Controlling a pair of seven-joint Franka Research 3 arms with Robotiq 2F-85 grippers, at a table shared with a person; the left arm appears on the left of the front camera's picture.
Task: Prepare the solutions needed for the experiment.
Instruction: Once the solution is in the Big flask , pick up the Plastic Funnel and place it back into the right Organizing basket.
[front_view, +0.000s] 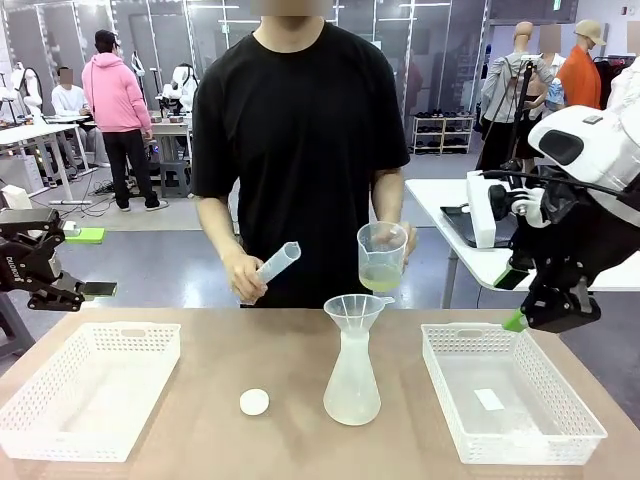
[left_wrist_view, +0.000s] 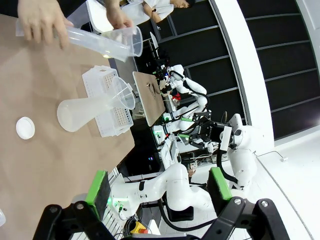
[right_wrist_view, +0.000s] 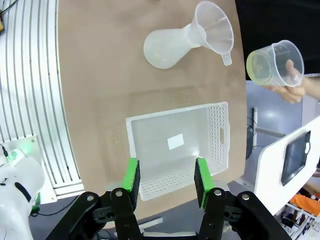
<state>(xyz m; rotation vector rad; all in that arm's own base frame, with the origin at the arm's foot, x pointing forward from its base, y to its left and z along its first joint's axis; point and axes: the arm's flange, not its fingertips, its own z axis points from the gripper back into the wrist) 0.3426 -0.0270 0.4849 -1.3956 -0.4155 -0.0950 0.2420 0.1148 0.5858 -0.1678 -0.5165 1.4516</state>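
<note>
front view: the person holds a clear beaker (front_view: 381, 257) just above and behind the funnel (front_view: 357, 312), which sits in the neck of the flask (front_view: 351, 385). i judge this is set up for pouring, since the funnel guides liquid into the narrow neck. the solution (front_view: 379, 277) is a shallow yellow-green layer in the bottom of that beaker. the person's other hand holds a tilted, seemingly empty graduated cylinder (front_view: 277, 264). a white cap (front_view: 254, 402) lies on the table left of the flask. the left gripper (front_view: 90, 292) hangs off the table's left edge and the right gripper (front_view: 515, 320) hangs above the right basket (front_view: 510, 405), both well apart from the beaker (probably parked clear of the pour).

left wrist view: the left gripper (left_wrist_view: 159, 189) has its jaws wide apart and empty. the flask, funnel and cylinder lie far ahead of it.

right wrist view: the right gripper (right_wrist_view: 166, 179) has its jaws partly apart with nothing between them, over the basket's near rim. the solution (right_wrist_view: 260, 67) is in the hand-held beaker, far ahead and off to one side, beyond the basket.
</note>
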